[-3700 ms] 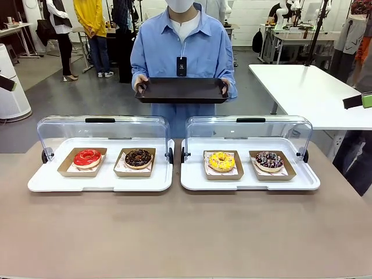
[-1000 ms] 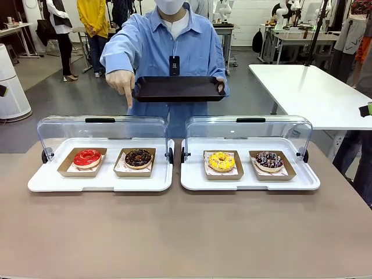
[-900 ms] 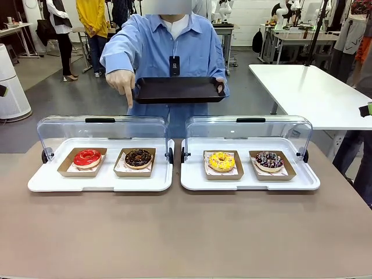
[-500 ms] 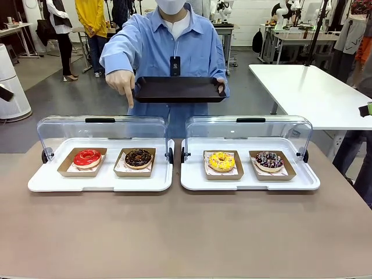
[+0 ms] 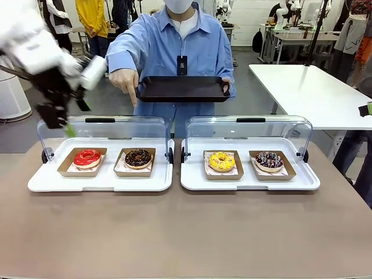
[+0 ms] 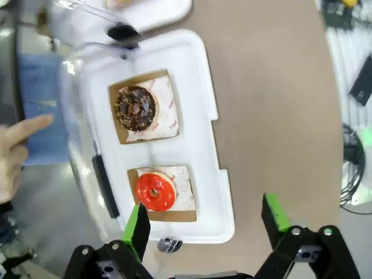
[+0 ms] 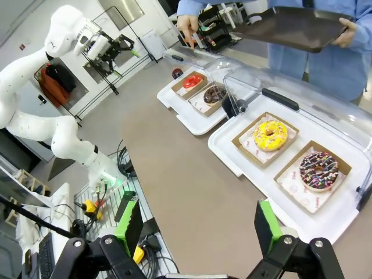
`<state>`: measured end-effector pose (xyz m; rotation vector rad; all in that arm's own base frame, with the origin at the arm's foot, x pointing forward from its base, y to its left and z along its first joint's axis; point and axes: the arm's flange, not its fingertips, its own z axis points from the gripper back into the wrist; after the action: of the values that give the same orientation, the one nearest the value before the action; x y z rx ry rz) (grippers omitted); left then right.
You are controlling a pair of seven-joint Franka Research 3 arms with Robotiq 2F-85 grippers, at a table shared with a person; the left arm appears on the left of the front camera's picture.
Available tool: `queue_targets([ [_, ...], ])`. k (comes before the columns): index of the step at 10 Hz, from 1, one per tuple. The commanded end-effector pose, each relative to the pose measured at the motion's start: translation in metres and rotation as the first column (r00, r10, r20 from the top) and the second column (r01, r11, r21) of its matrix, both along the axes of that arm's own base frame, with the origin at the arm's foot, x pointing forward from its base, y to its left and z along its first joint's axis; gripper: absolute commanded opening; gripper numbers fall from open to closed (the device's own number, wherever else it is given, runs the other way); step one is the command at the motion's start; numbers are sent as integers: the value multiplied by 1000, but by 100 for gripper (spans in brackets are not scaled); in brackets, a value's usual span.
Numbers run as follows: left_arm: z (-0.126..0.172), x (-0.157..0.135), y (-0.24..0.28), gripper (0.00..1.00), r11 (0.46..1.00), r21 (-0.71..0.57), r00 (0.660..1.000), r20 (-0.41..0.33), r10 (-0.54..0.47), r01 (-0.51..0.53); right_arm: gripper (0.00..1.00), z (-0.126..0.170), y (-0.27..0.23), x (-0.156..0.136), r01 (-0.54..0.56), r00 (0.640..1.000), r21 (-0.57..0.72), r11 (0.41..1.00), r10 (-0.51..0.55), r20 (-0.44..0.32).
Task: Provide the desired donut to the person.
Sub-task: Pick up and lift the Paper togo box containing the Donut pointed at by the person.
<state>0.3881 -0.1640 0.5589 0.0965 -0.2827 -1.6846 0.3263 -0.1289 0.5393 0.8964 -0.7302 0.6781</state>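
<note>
Pointing, front view: the person [image 5: 181, 46] at the far side aims a hand [image 5: 123, 79] index-down over the left case [image 5: 35, 185], with the fingertip above the half that holds the chocolate donut [image 5: 138, 157].
Tray, front view: a black tray [image 5: 182, 89] is held level at chest height, behind both cases.
Left case, front view: the red donut [image 5: 87, 157] is on the left and the chocolate donut on the right, each in a brown card holder [image 5: 64, 168]; the clear lid [image 5: 102, 131] is raised at the far edge.
Right case [image 5: 250, 185], front view: the yellow donut [image 5: 221, 161] is on the left and the sprinkled donut [image 5: 269, 160] on the right.
Left gripper [image 5: 61, 116], front view: blurred, in the air over the left case's far left corner, touching nothing; jaws look spread.
Surface [image 5: 186, 232], front view: bare tan on the near side.
Left gripper [image 6: 206, 224], left wrist view: jaws spread wide with nothing between them.
Donuts, left wrist view: the red donut [image 6: 155, 191] lies just beyond the pads, and the chocolate donut [image 6: 135, 108] is farther along the same case [image 6: 203, 116].
Hand [image 6: 17, 151], left wrist view: at the picture's left edge, beyond the lid.
Right gripper [image 7: 197, 229], right wrist view: jaws spread wide, empty, high above the surface [image 7: 174, 168].
Nearer case [image 7: 232, 157], right wrist view: holds the yellow donut [image 7: 271, 134] and the sprinkled donut [image 7: 318, 170].
Farther case [image 7: 174, 104], right wrist view: holds the red donut [image 7: 193, 81] and the chocolate donut [image 7: 214, 94].
Left gripper [image 7: 113, 55], right wrist view: aloft beside the farther case.
Hand [image 7: 188, 24], right wrist view: pointing down past the edge of the tray [image 7: 296, 26].
</note>
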Motion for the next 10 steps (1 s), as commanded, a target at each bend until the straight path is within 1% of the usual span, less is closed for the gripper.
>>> queue_targets([
  [1,-33,30,-24,100,991,129,999,-19,33,-31,100,-1,0,0,0,1000,-1,1000,0,-3],
  [3,-73,40,-56,100,990,131,998,-15,55,-53,100,-1,0,0,0,1000,-1,1000,0,-3],
  [5,-102,49,-63,100,992,99,992,-96,86,-77,100,-1,0,0,0,1000,-1,1000,0,-3],
  [7,-116,56,-60,100,994,77,987,-137,85,-75,100,-1,0,0,0,1000,-1,1000,0,-3],
  [8,-115,56,-55,100,994,96,986,-152,71,-57,100,-1,0,0,0,1000,-1,1000,0,-3],
  [9,-122,52,-59,100,991,116,989,-123,79,-65,100,-1,0,0,0,1000,-1,1000,0,-3],
  [10,-122,52,-59,100,991,116,989,-123,79,-65,100,-1,0,0,0,1000,-1,1000,0,-3],
])
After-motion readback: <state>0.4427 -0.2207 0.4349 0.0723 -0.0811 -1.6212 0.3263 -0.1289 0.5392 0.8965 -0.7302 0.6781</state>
